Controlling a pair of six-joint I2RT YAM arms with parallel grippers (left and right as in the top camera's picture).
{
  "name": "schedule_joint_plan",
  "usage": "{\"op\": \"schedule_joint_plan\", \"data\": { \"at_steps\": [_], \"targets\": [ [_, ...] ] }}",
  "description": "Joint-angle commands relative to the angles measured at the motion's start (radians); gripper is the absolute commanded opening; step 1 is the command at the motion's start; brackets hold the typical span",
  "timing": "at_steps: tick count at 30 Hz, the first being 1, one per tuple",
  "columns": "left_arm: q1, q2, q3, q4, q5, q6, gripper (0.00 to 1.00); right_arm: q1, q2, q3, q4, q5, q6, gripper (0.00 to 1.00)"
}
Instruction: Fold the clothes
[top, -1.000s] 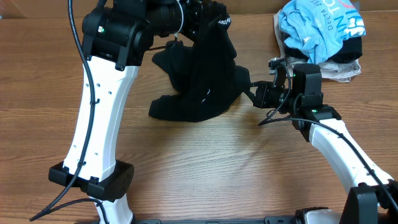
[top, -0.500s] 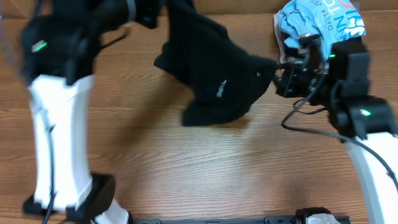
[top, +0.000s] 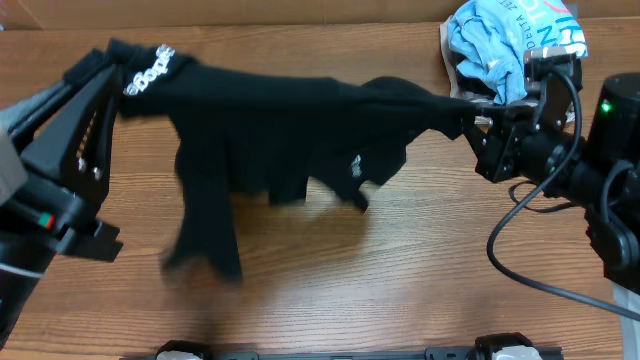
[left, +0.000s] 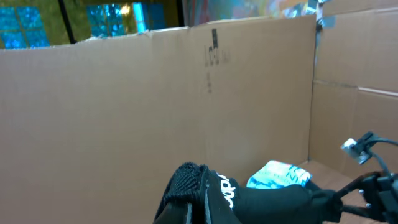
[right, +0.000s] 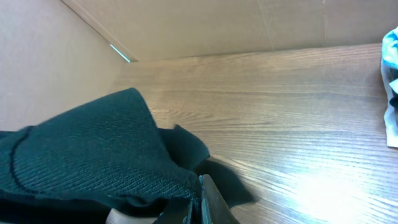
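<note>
Between the left gripper (top: 106, 58) and right gripper (top: 471, 116), both clamped on it, stretches the black shirt (top: 280, 120).

Over wooden table (right: 298, 124), black shirt (right: 81, 155) in tool (right: 194, 208)

**Robotics laboratory work cell.** The setting is indicated by a white-and-black jointed robot arm at the left (top: 65, 150) and a second at the right (top: 610, 195), both stationed at a light wood-grain laminate bench (top: 400, 270). A loose black cable (top: 490, 250) hangs from the right arm above the bench, which is enclosed by plain brown corrugated cardboard walls (left: 124, 106).
</note>
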Motion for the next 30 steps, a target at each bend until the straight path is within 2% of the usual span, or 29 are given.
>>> {"op": "schedule_joint_plan", "data": {
  "at_steps": [1, 5, 14, 21, 28, 29, 30],
  "targets": [
    [0.012, 0.032, 0.012, -0.002, -0.134, 0.042, 0.04, -0.02, 0.029, -0.005, -0.026, 0.127, -0.004, 0.04],
    [0.012, 0.104, 0.012, -0.045, -0.132, 0.042, 0.04, -0.02, 0.046, -0.005, -0.043, 0.149, 0.004, 0.04],
    [0.011, 0.403, 0.011, -0.145, -0.131, 0.043, 0.04, -0.019, 0.211, -0.03, -0.046, 0.174, 0.003, 0.04],
    [0.011, 0.606, 0.011, -0.134, -0.138, 0.074, 0.04, -0.019, 0.423, -0.032, 0.062, 0.174, -0.013, 0.04],
    [0.011, 0.781, 0.011, -0.084, -0.147, 0.087, 0.04, -0.019, 0.65, -0.032, 0.241, 0.174, -0.043, 0.04],
    [0.011, 0.801, 0.011, -0.075, -0.153, 0.087, 0.04, -0.019, 0.675, -0.032, 0.27, 0.174, -0.043, 0.07],
    [0.011, 0.823, 0.011, -0.062, -0.158, 0.087, 0.04, -0.019, 0.695, -0.032, 0.297, 0.174, -0.043, 0.27]
  ]
}}
